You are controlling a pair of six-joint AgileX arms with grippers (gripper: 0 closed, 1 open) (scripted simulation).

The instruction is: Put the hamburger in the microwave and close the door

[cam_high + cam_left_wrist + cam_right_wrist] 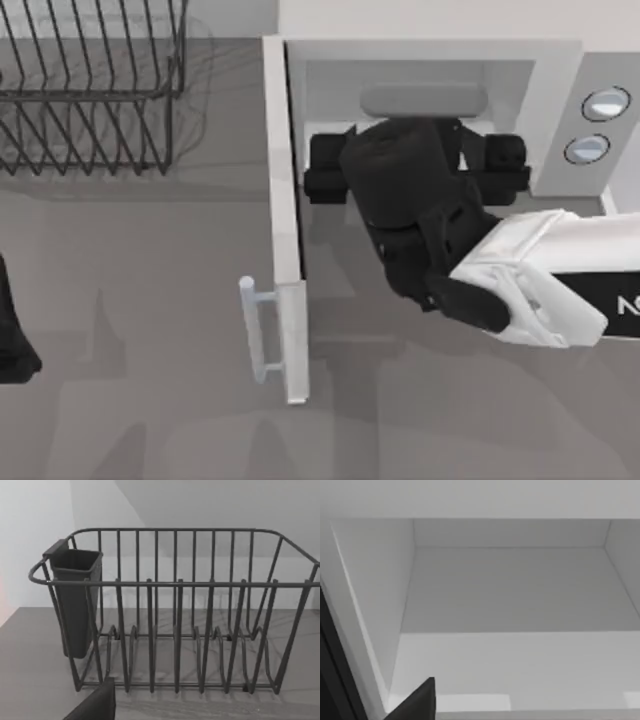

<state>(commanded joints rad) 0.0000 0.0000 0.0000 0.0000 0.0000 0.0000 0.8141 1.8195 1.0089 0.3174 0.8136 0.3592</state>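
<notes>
Microwave (560, 75) door (283, 215) open, right tool (415, 160) inside

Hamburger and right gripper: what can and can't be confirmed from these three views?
- Hamburger: not identifiable; in the top view the right arm covers the mouth of the microwave.
- Right gripper fingers: wide open; the arm's wrist hides most of the gap between them from above.
- Door: seen edge-on, open; its window face is hidden.
- Left arm: cut off by the left edge.

- The right arm (545, 270) has a white boxy shell with a black band and part of a white letter on it.
- Its wrist is black, round and chunky.
- The left arm (15, 335) looks all black.
</notes>
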